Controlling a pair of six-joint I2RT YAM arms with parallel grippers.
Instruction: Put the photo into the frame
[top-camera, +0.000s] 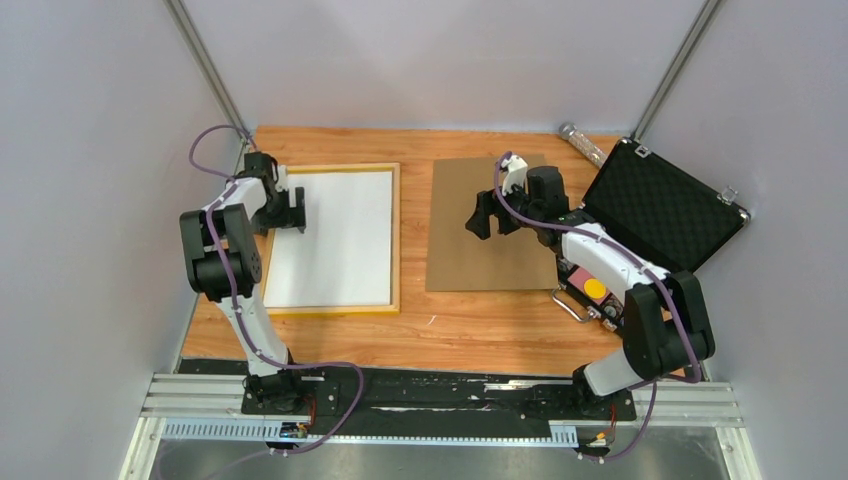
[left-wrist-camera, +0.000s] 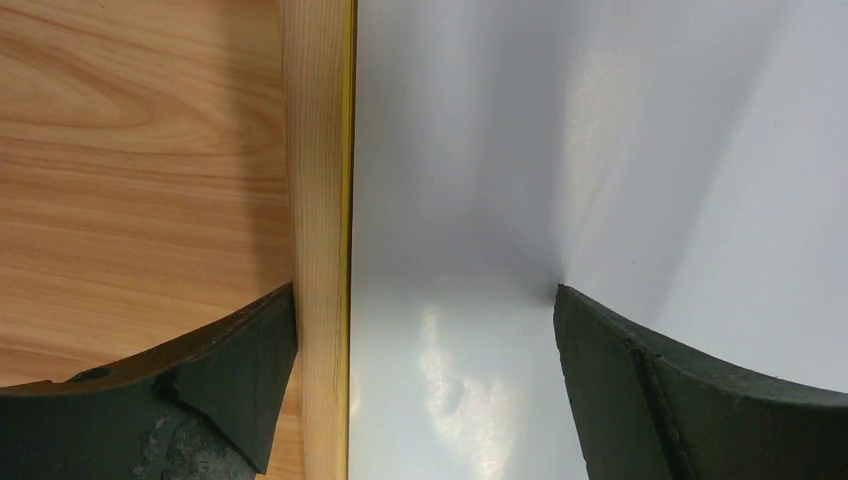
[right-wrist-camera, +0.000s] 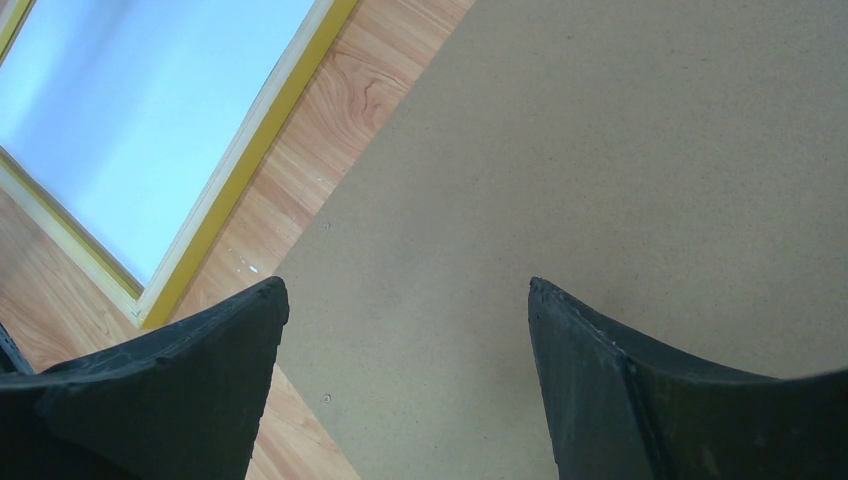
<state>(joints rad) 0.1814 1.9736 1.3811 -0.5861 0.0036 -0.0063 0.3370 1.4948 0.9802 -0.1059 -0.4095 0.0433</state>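
Left gripper (left-wrist-camera: 424, 295), right gripper (right-wrist-camera: 408, 288): agape, empty.

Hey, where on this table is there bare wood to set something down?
The widest bare patch is the near strip of table, between the frame, the brown board and the arm bases. A narrow lane runs between frame and board. The right side is crowded: open black case and the right arm.

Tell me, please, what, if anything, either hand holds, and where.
Nothing is held: the left hand is open astride the frame's edge, the right hand open above the backing board.
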